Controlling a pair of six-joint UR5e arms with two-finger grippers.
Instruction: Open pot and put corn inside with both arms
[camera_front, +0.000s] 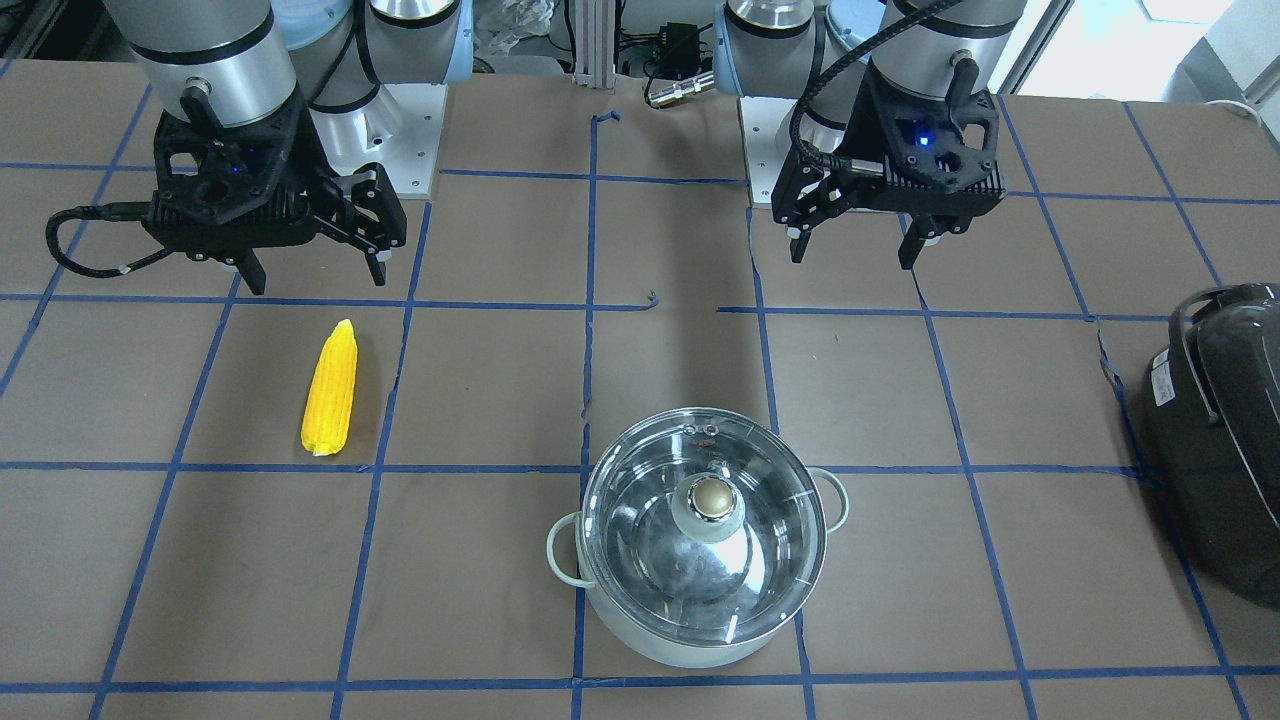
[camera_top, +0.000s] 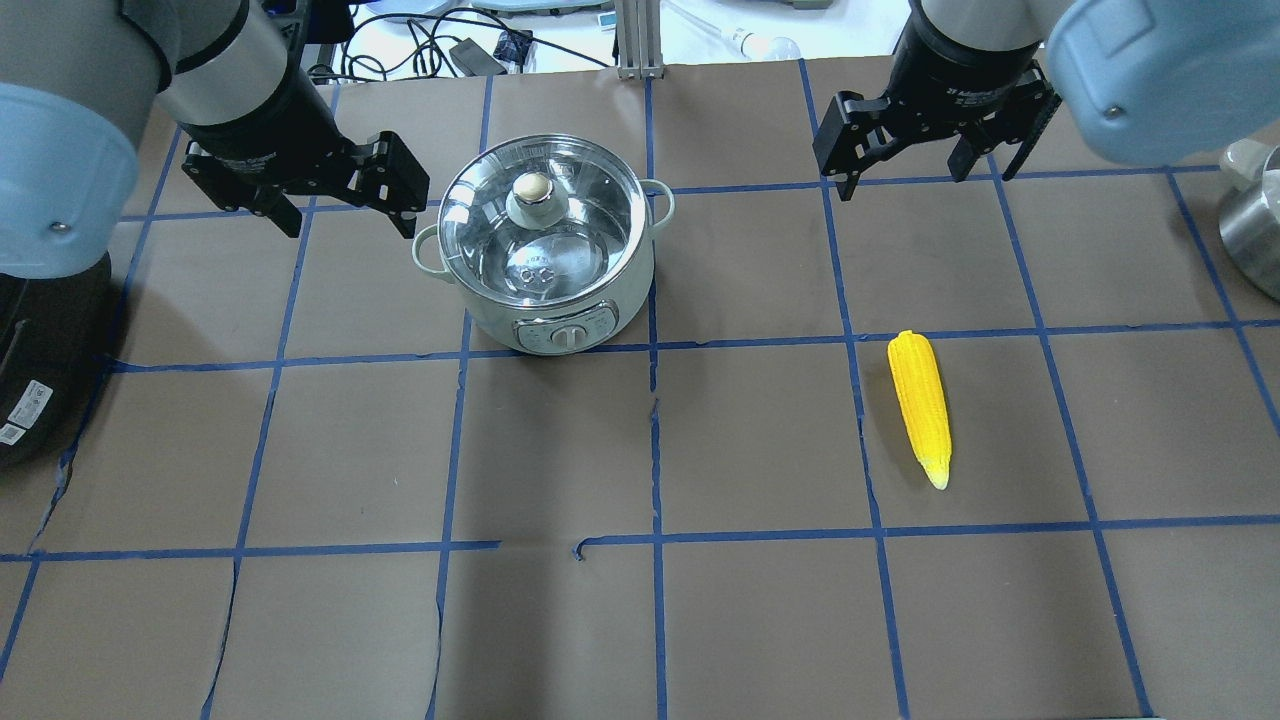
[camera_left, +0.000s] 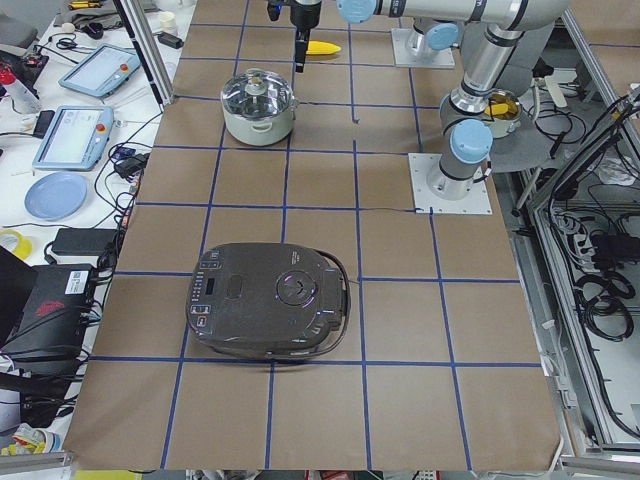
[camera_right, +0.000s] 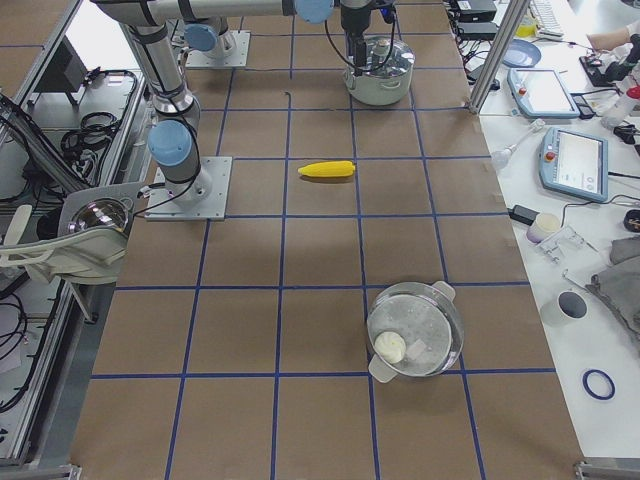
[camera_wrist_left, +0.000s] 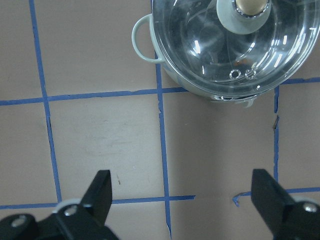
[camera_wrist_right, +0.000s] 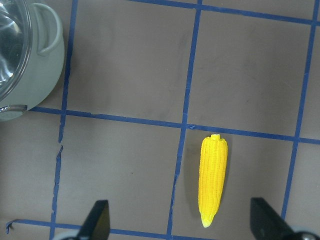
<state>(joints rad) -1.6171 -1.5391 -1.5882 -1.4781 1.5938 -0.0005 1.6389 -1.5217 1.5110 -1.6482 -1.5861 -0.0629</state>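
Note:
The pot (camera_top: 600, 300) stands at the far left-centre of the table with its glass lid (camera_top: 580, 240) on, knob up. The corn (camera_top: 922, 405) lies flat on the right side, tip toward the robot. My left gripper (camera_top: 350, 215) hovers open and empty just left of the pot; the left wrist view shows the pot (camera_wrist_left: 225, 45) ahead of its open fingers (camera_wrist_left: 100, 195). My right gripper (camera_top: 925, 175) hovers open and empty beyond the corn; in the right wrist view the corn (camera_wrist_right: 213, 180) lies between and ahead of the spread fingers (camera_wrist_right: 97, 220).
A dark grey rounded appliance (camera_front: 1215, 440) sits at the table's end on my left. A second steel pot (camera_right: 415, 330) stands at the end on my right. Blue tape lines grid the brown table (camera_top: 650, 620).

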